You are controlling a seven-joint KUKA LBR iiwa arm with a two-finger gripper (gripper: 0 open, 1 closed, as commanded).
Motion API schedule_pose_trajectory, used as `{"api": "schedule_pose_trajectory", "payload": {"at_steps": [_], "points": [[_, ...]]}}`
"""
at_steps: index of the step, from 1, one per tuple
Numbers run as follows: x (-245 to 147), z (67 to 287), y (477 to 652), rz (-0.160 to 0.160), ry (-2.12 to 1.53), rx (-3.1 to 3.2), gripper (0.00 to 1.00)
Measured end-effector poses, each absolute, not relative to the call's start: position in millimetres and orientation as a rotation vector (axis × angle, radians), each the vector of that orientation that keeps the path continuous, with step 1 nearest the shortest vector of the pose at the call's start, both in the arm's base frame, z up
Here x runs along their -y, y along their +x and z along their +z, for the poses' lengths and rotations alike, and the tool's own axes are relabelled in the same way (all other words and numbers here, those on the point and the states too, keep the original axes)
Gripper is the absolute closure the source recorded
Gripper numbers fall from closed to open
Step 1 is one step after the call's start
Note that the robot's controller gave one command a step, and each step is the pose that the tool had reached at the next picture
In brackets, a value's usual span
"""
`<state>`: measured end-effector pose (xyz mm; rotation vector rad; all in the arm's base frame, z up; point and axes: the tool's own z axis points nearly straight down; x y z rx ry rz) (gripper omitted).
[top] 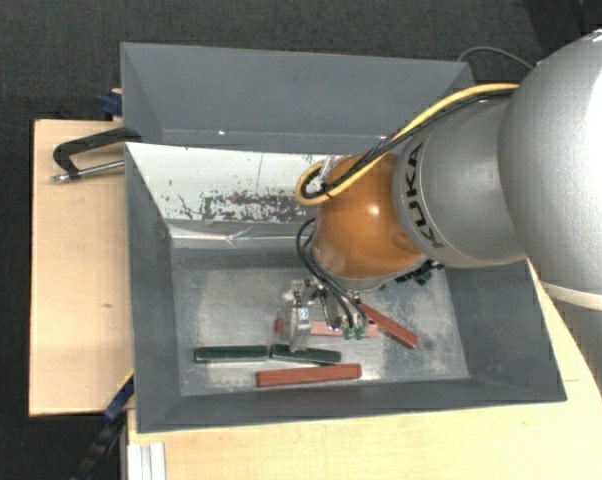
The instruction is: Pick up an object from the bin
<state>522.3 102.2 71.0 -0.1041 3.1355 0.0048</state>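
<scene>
Near front wall of bin, pincer low over dark green stick, red stick just beside; open or closed, can't tell

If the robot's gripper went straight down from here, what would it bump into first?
Most likely the dark green stick lying just under the gripper, near the front wall of the bin. It may already be touching it; depth is hard to judge from above.

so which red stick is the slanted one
The red stick just right of the gripper, slanting down to the right. Another red stick lies level, below the gripper in the picture.
</scene>
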Motion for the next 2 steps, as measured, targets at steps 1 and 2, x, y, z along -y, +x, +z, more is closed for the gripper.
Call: {"api": "schedule_pose_trajectory", "payload": {"at_steps": [1, 2], "points": [[-99, 74, 522.2, 0.002, -0.098, -3.138, 1.0], [-101, 88, 520.1, 0.0, -0.102, -3.144, 1.0]]}}
